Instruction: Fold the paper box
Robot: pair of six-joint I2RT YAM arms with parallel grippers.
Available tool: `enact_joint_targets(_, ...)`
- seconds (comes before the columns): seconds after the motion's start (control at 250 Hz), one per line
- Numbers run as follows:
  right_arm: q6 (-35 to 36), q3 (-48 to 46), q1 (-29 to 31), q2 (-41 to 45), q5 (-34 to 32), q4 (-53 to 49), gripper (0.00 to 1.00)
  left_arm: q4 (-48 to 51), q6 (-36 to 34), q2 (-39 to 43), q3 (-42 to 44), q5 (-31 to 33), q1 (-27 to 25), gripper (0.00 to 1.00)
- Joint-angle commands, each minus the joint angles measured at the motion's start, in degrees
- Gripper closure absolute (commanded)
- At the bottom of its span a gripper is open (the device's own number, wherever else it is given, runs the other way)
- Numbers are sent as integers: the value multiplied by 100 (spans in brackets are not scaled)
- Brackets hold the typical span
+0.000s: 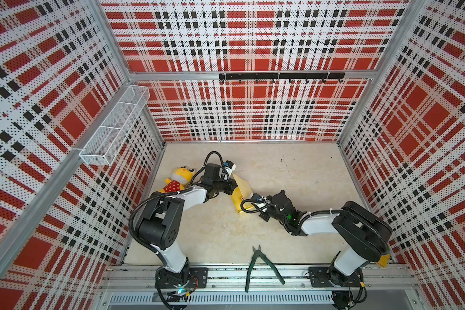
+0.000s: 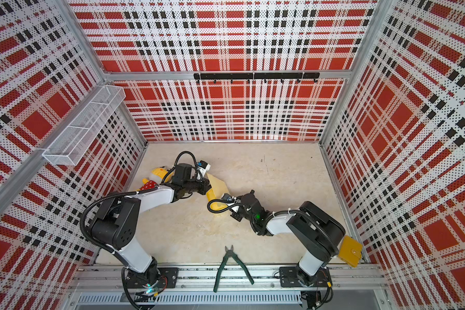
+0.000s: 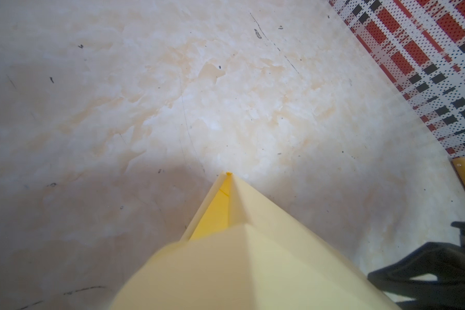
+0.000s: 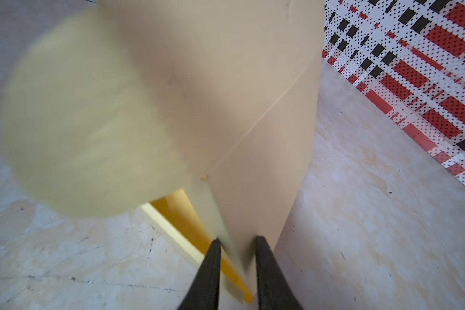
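Pinching a raised panel of the pale yellow thin-cardboard paper box (image 1: 243,188), the left gripper (image 1: 232,188) is closed tight. Its fingers are hidden in the left wrist view, where card (image 3: 253,268) fills the near field.

The right gripper (image 4: 238,240) has narrow jaws with a visible gap. They straddle the edge of another upright wall (image 4: 253,107), and as far as I can see it isn't clamped.

The box sits on the beige tabletop (image 1: 306,188), just beside the yellow plush toy in a red dotted dress (image 1: 177,179), on the toy's side away from the wall.

Progress, my read: about midway.
- Done: walls are up. One corner seam nearly meets, with deeper yellow inside showing through the gap.
- Loose: a rounded flap, blurred in the right wrist view, isn't tucked.
- Left: tuck flaps and tabs, square the corners.

Green-handled cutters (image 1: 261,265) lie well apart from the toy.
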State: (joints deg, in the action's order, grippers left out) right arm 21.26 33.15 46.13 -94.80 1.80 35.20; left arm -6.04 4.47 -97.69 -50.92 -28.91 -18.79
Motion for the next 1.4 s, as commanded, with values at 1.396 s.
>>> enact_joint_targets(1.396, -451, 950, 955, 3109, -347, -3915, 43, -55, -112, 338, 873, -242, -64, 92)
